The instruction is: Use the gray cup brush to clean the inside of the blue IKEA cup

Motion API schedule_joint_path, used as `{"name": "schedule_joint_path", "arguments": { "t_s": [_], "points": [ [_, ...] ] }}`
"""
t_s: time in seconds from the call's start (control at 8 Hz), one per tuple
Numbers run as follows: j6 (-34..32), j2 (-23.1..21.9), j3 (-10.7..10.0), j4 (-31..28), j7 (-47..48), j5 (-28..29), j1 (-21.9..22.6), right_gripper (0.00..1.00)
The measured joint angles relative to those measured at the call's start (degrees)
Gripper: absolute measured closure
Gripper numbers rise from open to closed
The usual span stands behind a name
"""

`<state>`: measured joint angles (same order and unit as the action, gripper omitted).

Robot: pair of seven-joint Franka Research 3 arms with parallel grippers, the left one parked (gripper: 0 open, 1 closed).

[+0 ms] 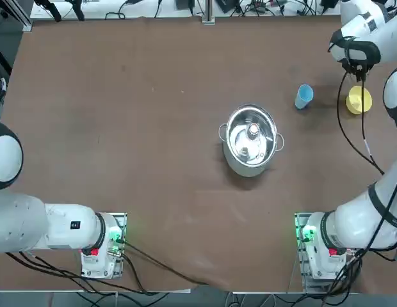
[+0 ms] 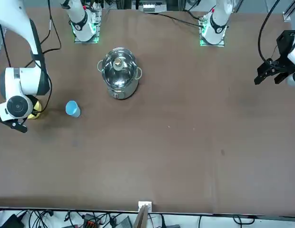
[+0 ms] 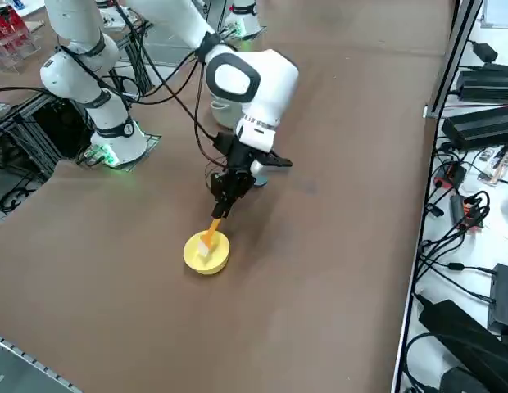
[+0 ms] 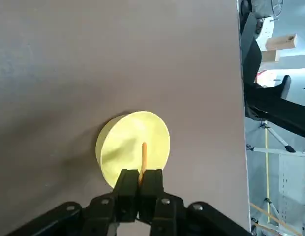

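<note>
My right gripper (image 4: 140, 178) is shut on the orange handle of the gray cup brush (image 4: 143, 156), which slants down from the fingers. In the right side view the brush (image 3: 212, 228) reaches its pale head into the yellow bowl (image 3: 206, 255), with the gripper (image 3: 224, 195) just above the bowl. The blue IKEA cup (image 1: 303, 96) stands upright on the table, a short way left of the bowl (image 1: 358, 100) in the top view. From across the table the cup (image 2: 73, 109) shows beside the arm's wrist.
A steel pot (image 1: 251, 139) with side handles stands near the table's middle, nearer the robot than the cup. The far table edge runs well behind the bowl. Cables hang from the right arm over the table.
</note>
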<state>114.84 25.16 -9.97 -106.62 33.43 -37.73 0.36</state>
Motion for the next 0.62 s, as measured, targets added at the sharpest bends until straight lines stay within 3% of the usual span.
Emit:
{"name": "schedule_joint_path", "arguments": {
  "t_s": [0.62],
  "points": [
    [1.6,1.6,0.0,-1.1,0.0,0.0,-0.8,0.94]
  ]
}}
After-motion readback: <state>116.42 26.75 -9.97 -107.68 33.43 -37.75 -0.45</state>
